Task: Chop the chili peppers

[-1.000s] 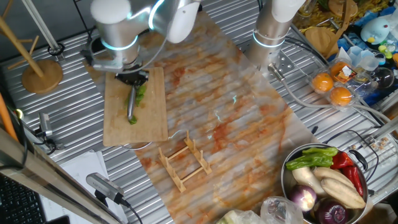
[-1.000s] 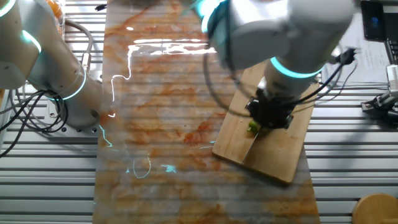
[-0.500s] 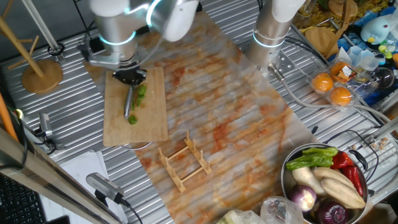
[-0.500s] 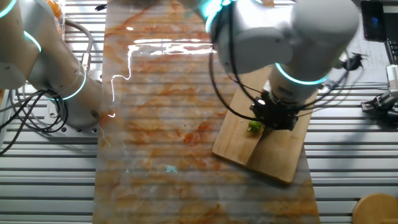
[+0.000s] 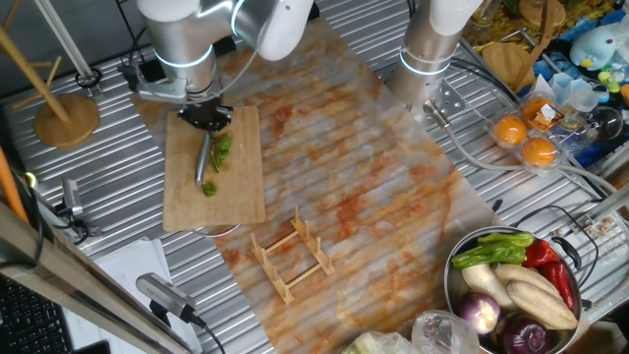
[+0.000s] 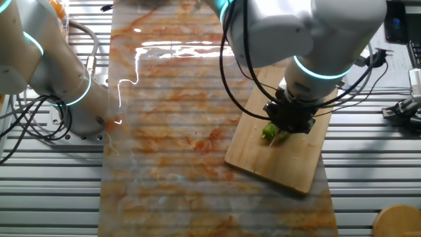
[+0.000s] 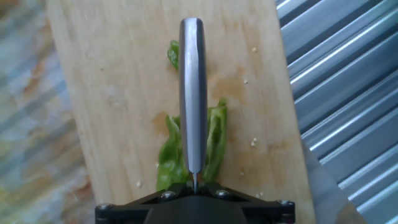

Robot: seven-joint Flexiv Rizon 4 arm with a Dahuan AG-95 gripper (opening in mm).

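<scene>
The chili peppers [image 7: 214,140] lie cut open on the wooden cutting board [image 7: 112,93]. Green strips lie on both sides of the knife [image 7: 191,93], and a small piece [image 7: 173,55] sits further along. My gripper [image 7: 194,186] is shut on the knife, whose handle points away over the pepper. In one fixed view the gripper [image 5: 204,118] hangs over the board's [image 5: 241,192] far end, the knife [image 5: 204,165] beside the chili [image 5: 223,149]. In the other fixed view the gripper [image 6: 289,118] partly hides the chili [image 6: 272,133] on the board [image 6: 289,164].
A stained plastic sheet [image 5: 373,177] covers the table middle. A small wooden rack [image 5: 292,254] stands near the board. A metal bowl [image 5: 454,285] of mixed vegetables sits at the front right. A second arm's base [image 5: 432,49] and oranges [image 5: 524,138] are at the back right.
The gripper and knife have risen slightly. More of the green pepper shows beside the gripper in the other fixed view.
</scene>
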